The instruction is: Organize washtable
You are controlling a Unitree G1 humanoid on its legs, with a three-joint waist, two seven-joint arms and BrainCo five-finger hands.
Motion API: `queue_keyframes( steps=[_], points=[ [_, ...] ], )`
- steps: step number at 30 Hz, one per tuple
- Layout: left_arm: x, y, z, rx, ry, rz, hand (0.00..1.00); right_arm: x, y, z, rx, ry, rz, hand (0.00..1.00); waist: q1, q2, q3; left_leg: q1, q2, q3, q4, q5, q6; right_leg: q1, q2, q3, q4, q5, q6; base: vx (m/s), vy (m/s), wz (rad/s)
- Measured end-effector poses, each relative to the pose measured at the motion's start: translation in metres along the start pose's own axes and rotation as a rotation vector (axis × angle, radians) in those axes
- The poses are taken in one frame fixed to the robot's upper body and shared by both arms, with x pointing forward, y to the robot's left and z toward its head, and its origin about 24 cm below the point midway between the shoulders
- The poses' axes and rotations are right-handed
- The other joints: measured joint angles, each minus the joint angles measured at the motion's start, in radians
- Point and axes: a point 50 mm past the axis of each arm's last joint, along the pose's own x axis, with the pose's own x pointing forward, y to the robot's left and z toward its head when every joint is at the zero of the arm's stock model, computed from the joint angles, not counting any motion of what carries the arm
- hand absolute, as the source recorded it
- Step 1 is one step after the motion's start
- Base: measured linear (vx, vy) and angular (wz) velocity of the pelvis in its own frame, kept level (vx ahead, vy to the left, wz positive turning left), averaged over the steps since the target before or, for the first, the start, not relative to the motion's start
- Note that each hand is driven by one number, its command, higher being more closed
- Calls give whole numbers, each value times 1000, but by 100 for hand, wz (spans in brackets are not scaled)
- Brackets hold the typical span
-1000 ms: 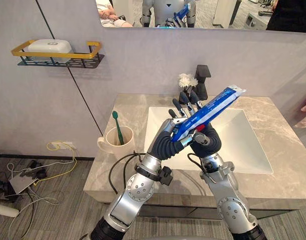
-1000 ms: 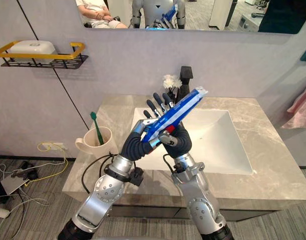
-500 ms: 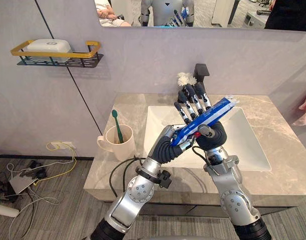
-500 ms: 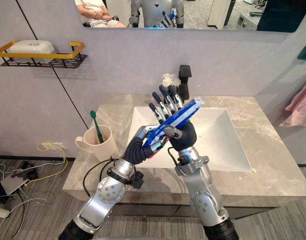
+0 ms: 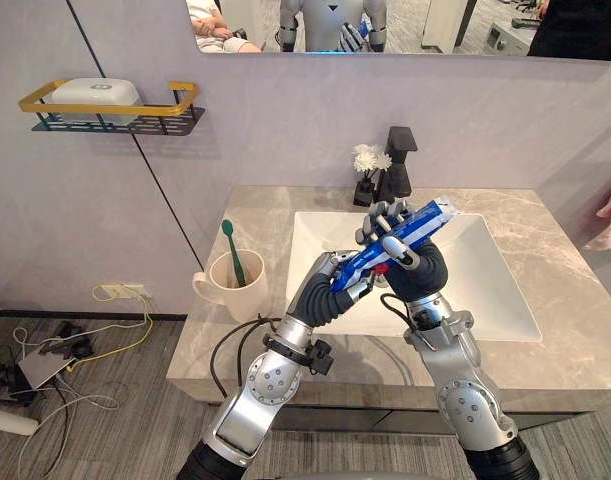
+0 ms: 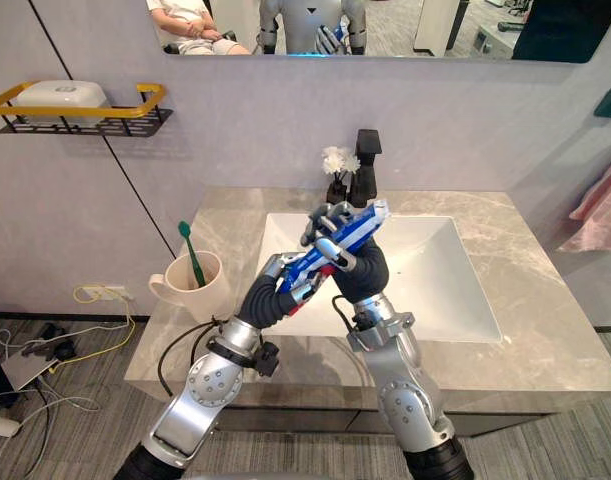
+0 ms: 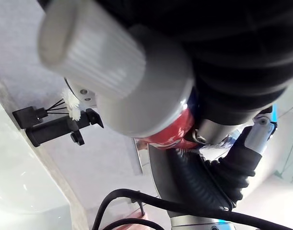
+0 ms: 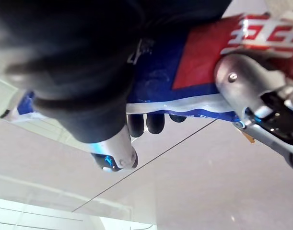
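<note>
A blue toothpaste tube (image 5: 417, 224) with a red end and a white ribbed cap (image 7: 103, 72) is held up over the front left of the sink (image 5: 505, 300). My left hand (image 5: 325, 290) is shut on its lower, capped end. My right hand (image 5: 420, 272) is closing on the tube's middle, with its fingers (image 5: 385, 215) half curled behind the top; in the right wrist view the dark fingertips show past the blue tube's edge. The tube slants up toward the right, its flat end free.
A cream cup (image 5: 235, 285) with a green toothbrush (image 5: 232, 250) stands on the counter left of the sink. A black faucet (image 5: 400, 160) and a small vase of white flowers (image 5: 370, 162) are at the back. A wall shelf (image 5: 115, 120) holds a white box.
My right hand's fingers went from straight behind the tube to half curled behind it. The tube has come lower and lies flatter. The left hand keeps its grip.
</note>
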Motion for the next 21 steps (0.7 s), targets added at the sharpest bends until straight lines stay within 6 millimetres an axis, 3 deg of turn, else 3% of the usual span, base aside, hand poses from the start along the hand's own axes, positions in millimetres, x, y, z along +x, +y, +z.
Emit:
queue_keyframes(
  steps=[10,11,21],
  points=[
    [-4,2,-5,26,37,9,100,0,-2,-9,20,-2,-32,100,0,2,2,10,-2,-2,-24,12,1,1,0,-4,-1,0,0,0,0,0],
    [-4,2,-5,29,38,10,0,0,-2,-10,19,-4,-36,100,0,2,2,10,-2,-2,-24,12,1,1,0,-5,-1,0,0,0,0,0],
    [-1,20,3,43,18,98,0,-1,-1,-10,62,-63,-52,100,-1,10,11,20,-3,-11,-24,12,1,17,0,-15,-4,0,0,-3,-3,2]
  ],
)
